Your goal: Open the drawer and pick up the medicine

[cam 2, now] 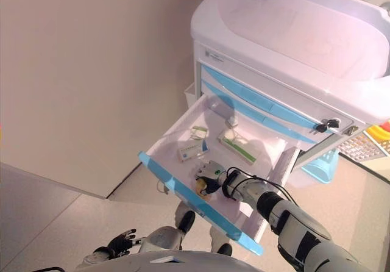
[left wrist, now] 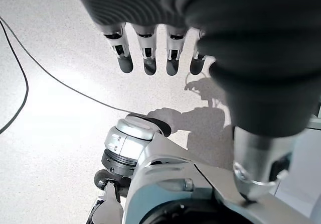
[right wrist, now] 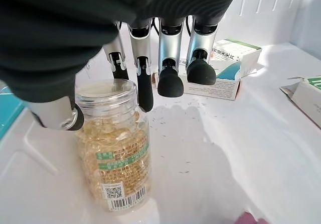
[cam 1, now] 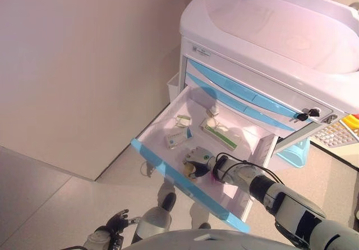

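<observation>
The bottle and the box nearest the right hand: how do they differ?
The bottle is clear, round and shows yellow capsules; the box is white-and-blue card, its contents hidden. The bottle stands upright between the right hand's thumb and fingers; the box lies flat beyond the fingertips, untouched. Both sit in the open drawer.

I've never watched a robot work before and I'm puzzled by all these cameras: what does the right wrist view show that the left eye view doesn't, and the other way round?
Only the right wrist view shows, up close, the clear bottle of yellow capsules standing upright, the thumb beside it and the fingers closed in on it.

Only the left eye view shows the whole cart, its pulled-out drawer, the closed blue drawers above, and the left hand idle low down.

Both show the right hand inside the drawer and the white and green medicine box.
</observation>
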Tool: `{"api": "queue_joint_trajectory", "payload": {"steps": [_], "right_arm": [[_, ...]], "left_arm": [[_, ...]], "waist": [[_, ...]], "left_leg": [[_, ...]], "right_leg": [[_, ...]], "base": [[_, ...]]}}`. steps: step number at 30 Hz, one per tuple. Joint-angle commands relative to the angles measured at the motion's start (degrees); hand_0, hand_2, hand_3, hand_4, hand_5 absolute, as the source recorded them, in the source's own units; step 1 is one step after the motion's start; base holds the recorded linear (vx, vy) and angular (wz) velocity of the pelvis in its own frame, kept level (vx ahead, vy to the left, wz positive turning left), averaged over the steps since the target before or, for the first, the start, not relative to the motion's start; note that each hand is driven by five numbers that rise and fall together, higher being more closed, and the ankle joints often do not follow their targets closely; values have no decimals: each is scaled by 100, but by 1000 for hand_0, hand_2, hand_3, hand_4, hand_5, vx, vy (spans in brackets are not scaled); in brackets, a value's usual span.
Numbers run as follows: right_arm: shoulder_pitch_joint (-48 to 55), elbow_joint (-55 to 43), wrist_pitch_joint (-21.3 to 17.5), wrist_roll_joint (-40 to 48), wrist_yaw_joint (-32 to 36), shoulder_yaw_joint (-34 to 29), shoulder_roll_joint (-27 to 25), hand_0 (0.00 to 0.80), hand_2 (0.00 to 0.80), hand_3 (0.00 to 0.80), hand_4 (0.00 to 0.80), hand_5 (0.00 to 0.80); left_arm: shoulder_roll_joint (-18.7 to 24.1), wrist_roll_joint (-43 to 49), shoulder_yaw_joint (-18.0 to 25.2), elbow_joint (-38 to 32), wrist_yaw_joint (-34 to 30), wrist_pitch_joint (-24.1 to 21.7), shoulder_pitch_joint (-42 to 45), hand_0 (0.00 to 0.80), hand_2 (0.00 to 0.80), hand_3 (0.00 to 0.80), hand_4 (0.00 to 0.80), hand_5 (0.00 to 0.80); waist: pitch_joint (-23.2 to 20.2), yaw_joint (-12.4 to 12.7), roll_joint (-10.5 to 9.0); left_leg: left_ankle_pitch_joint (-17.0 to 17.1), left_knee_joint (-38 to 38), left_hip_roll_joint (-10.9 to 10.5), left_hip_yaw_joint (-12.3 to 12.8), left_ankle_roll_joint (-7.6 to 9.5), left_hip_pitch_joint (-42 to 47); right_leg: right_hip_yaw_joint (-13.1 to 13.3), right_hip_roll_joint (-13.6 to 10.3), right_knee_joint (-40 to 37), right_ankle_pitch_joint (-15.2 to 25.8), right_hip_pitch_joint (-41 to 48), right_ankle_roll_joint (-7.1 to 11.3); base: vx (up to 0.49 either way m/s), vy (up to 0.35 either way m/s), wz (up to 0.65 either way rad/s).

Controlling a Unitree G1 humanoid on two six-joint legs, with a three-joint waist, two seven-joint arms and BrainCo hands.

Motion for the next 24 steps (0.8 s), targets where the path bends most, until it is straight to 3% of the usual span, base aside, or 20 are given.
{"api": "queue_joint_trajectory", "payload": {"steps": [1, 7, 12, 18, 24], "right_arm": [[-281, -780, -1, 303, 82, -90, -308, 800, 800, 800, 800, 800], [-439, -2993, 355, 1560, 1391, -582, -1493, 800, 800, 800, 800, 800], [-550, -4004, 490, 2626, 2296, -1481, -2211, 800, 800, 800, 800, 800], [-889, -4615, 799, 4211, 2872, -2397, -2849, 800, 800, 800, 800, 800], [-1846, -3977, 974, 5641, 2626, -2988, -3191, 800, 800, 800, 800, 800]], "left_arm": [[30, 80, -151, 272, -38, -45, -187, 0, 0, 0, 0, 0], [108, -41, 94, 248, -54, 47, -126, 0, 0, 0, 0, 0], [100, -126, 251, 226, -48, 93, -81, 0, 0, 0, 0, 0], [107, -122, 348, 236, -59, 87, -1, 0, 0, 0, 0, 0], [110, -174, 272, 296, -26, 120, 28, 0, 0, 0, 0, 0]], "waist": [[-27, -63, -161], [-40, -371, -294], [-85, -625, -342], [-137, -812, -367], [-225, -892, -394]], "left_leg": [[-523, 7, -102, 42, 23, 150], [-586, 7, -38, 262, 6, 237], [-643, 7, 5, 472, 32, 329], [-703, 7, 26, 646, 53, 445], [-766, 7, 23, 766, 62, 570]], "right_leg": [[211, -191, 182, 72, -15, 300], [452, -162, 192, 114, -26, 314], [679, -146, 208, 128, -25, 310], [866, -143, 230, 142, -10, 303], [971, -156, 234, 154, 39, 304]], "base": [[0, 0, 0], [-4, 9, -10], [-1, 31, -27], [11, 38, -19], [35, 35, -14]]}}
